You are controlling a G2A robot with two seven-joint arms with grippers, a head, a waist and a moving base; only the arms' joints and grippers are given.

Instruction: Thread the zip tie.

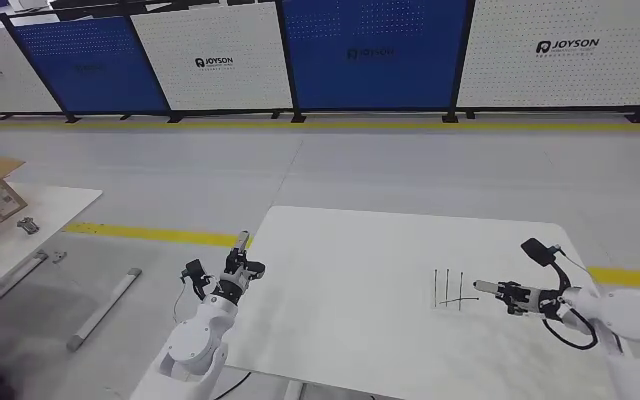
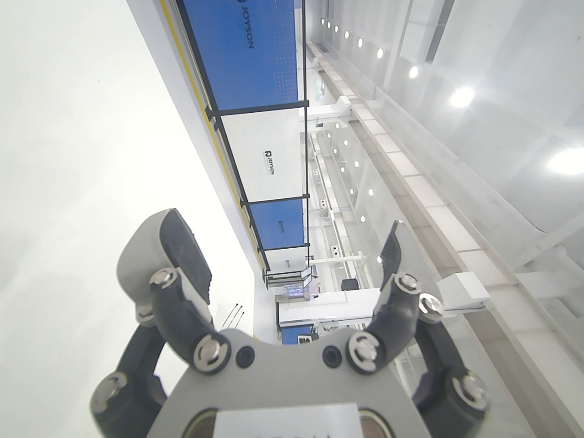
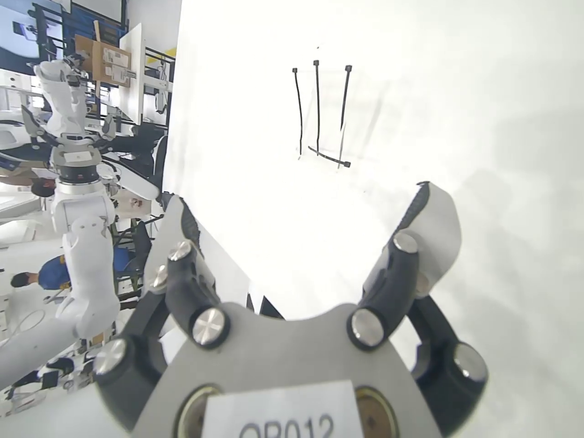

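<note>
Black zip ties (image 1: 449, 285) lie on the right half of the white bench (image 1: 340, 300). Three are set side by side in a row, heads all at the same end, a little apart from one another. That spacing looks meant to let one be lifted without dragging its neighbour. A fourth tie (image 3: 328, 157) lies crosswise over their tail ends, which spoils the neat row and may get in the way of a clean pick. None of them is looped or threaded yet, so the task is at its very start.

The right end effector (image 3: 303, 202) sits low over the bench just beside the ties, jaws apart and empty, pointed at them. This is probably the stance for a first pick. A thin flat strip on a hard surface will call for the fingertips to come right down onto the bench.

The left end effector (image 2: 287, 239) is at the bench's left edge, well apart from the ties, jaws likewise apart and holding nothing, and tilted upward towards the hall. It seems parked out of the way until a second grip is needed for head and tail.
</note>
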